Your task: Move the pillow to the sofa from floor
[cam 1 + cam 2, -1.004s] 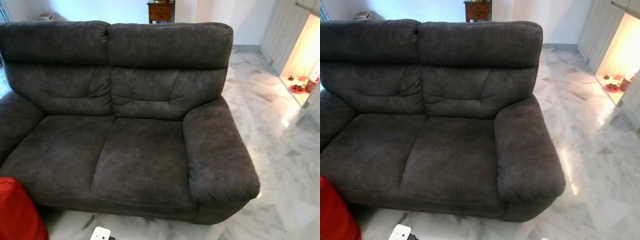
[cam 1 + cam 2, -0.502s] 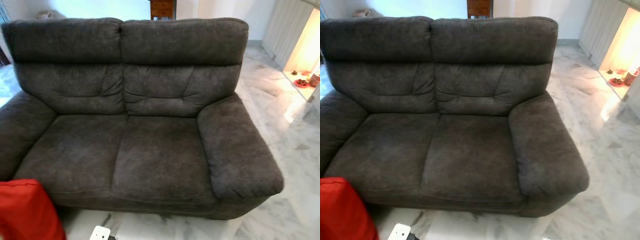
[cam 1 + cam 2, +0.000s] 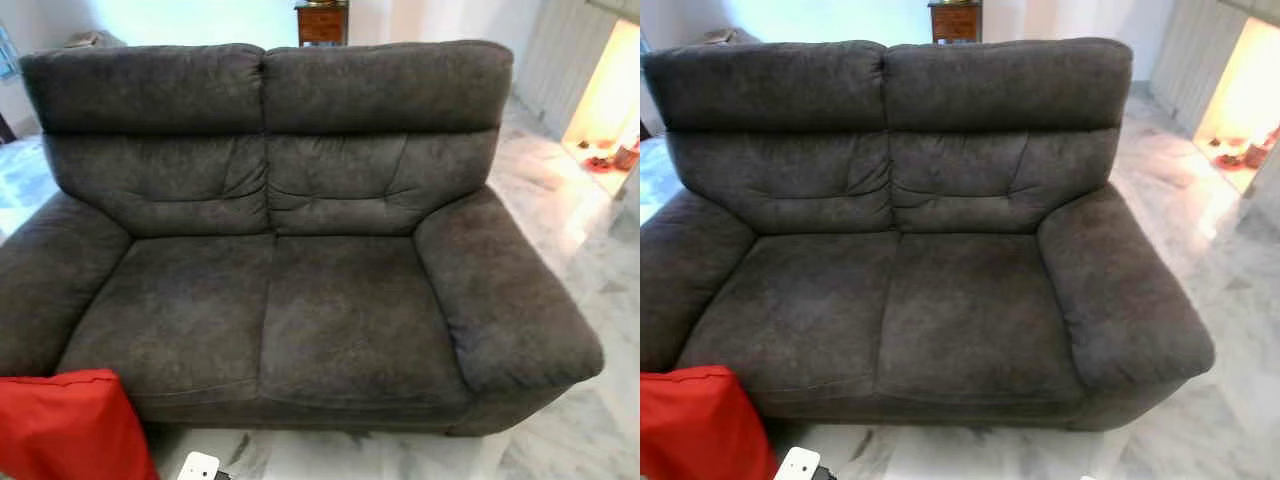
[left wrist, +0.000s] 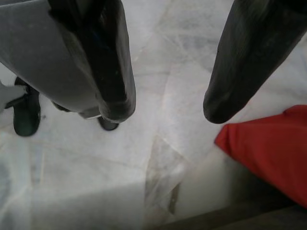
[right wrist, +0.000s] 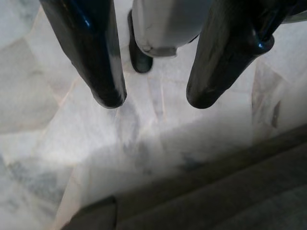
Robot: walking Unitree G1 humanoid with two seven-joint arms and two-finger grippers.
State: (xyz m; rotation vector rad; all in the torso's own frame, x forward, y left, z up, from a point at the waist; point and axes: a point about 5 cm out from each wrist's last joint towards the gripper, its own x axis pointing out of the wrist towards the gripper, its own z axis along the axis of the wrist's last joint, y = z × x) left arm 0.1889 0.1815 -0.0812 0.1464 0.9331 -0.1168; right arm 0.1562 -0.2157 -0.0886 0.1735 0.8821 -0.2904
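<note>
left pincer [image 4: 168, 108] parted above floor, beside pillow [image 4: 268, 146]

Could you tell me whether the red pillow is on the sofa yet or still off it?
Off it: the red pillow sits low in front of the sofa, whose seat cushions are bare.

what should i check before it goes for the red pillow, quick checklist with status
1. Pillow located: ok. The red pillow lies on the marble floor at the robot's left, by the sofa's front.
2. Left gripper ready: ok, open, holding nothing, hanging over the floor beside the pillow.
3. Right gripper ready: ok, open, holding nothing, over the floor by the sofa's base.
4. Drop spot free: ok. The seat cushions of the sofa carry nothing.
5. Whole pillow in sight: not ok, the picture's edge cuts it off.
6. Small white object in view near the pillow: ok, it is part of the robot itself.
</note>
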